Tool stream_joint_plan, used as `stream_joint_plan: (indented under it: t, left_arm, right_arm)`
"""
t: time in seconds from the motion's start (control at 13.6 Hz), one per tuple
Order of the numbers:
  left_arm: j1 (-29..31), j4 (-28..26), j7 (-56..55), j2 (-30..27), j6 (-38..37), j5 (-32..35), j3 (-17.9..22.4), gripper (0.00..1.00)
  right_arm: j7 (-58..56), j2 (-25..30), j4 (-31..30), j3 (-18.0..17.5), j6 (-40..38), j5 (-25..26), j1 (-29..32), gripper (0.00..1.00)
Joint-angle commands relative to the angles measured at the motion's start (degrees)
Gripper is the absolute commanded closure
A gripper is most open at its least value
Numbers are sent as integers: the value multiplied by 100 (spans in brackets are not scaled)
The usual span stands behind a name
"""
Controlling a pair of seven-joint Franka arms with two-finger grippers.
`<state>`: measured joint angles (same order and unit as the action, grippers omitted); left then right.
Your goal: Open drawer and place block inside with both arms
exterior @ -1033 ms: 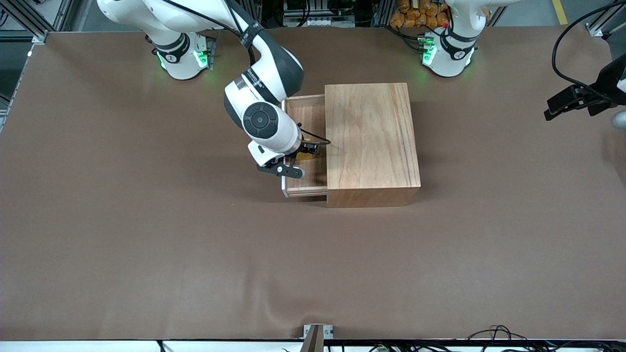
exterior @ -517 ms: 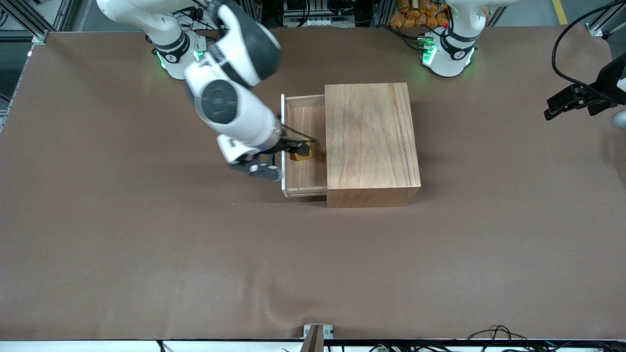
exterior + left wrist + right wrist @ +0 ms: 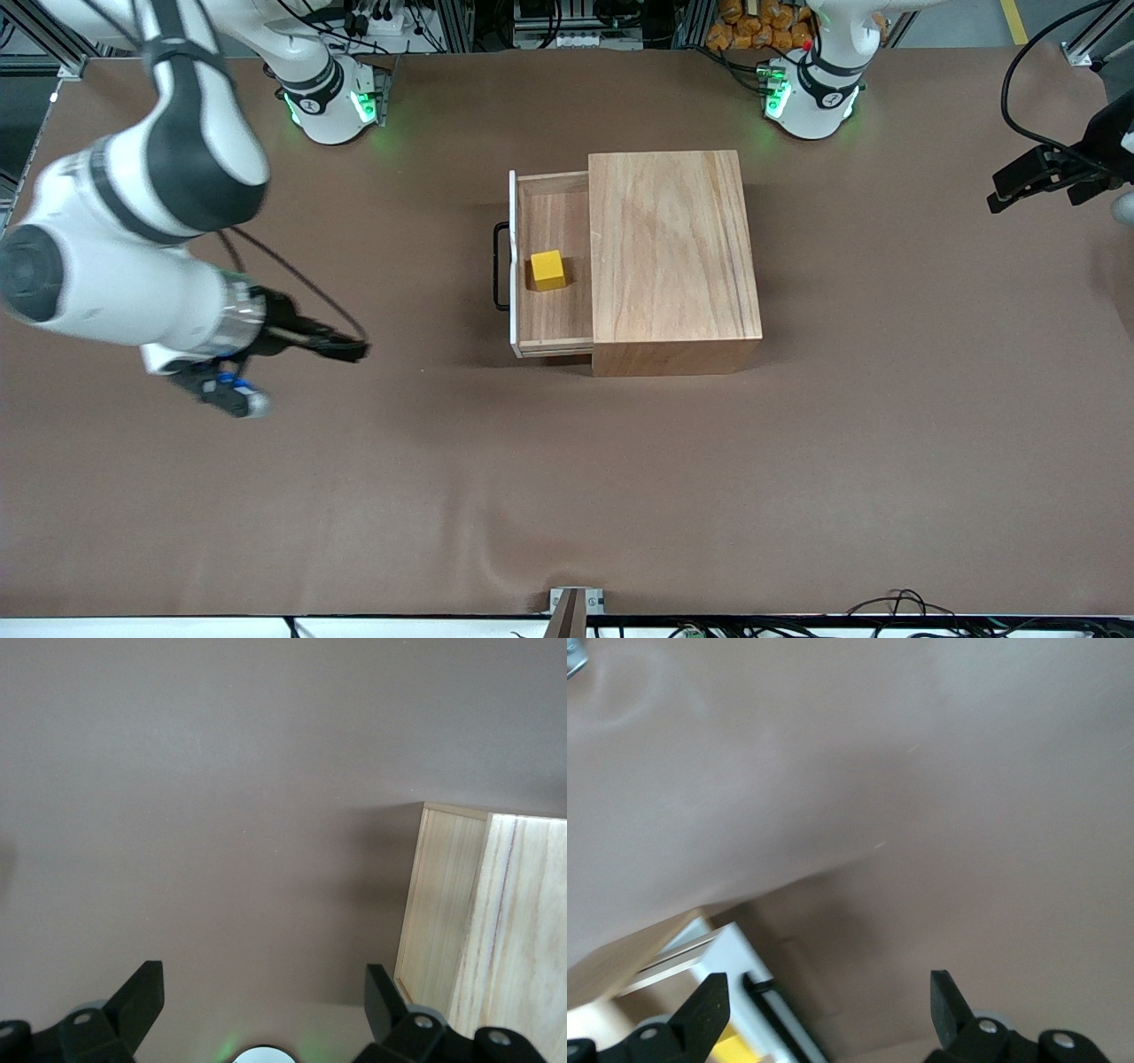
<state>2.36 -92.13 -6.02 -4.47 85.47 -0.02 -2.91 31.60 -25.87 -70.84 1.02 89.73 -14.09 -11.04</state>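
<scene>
The drawer stands pulled out of the wooden box toward the right arm's end of the table, its black handle on the white front panel. The yellow block rests on the drawer floor, touched by nothing. My right gripper is open and empty over bare table, well away from the drawer's front. In the right wrist view the right gripper shows the white drawer front and a corner of the block. My left gripper waits open and empty over the left arm's end of the table.
Brown mat covers the table. In the left wrist view the left gripper hangs over bare mat with the wooden box off to one side. Cables lie along the table's nearest edge.
The right gripper has let go of the block in the drawer and swung away toward the right arm's end of the table. The block stays in the drawer. The left arm has barely moved.
</scene>
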Motion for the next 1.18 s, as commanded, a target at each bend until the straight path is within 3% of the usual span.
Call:
stream_joint_plan:
  t: [0.0,0.22,0.44,0.74,0.96,1.11]
  left_arm:
    - [54,-200,118,-221,-13,-130,-43,0]
    - [54,-262,101,-309,-4,-139,-122,0]
    - [54,-297,101,-388,-4,-130,-131,0]
    - [45,-559,101,-625,48,-139,-140,0]
    - [37,-816,-13,-845,260,-139,-288,0]
    - [63,-606,109,-749,251,-139,-307,0]
  right_arm:
    - [-871,204,210,-67,-534,363,617,0]
    - [-1917,712,246,-67,-1089,433,1051,0]
    - [-2061,1696,-104,-32,-1133,1004,1051,0]
    - [-2070,3173,-2114,161,-380,1022,1069,0]
    - [-2096,3132,-2075,118,-386,1294,981,0]
    - [-2087,2887,-1551,126,-447,1487,954,0]
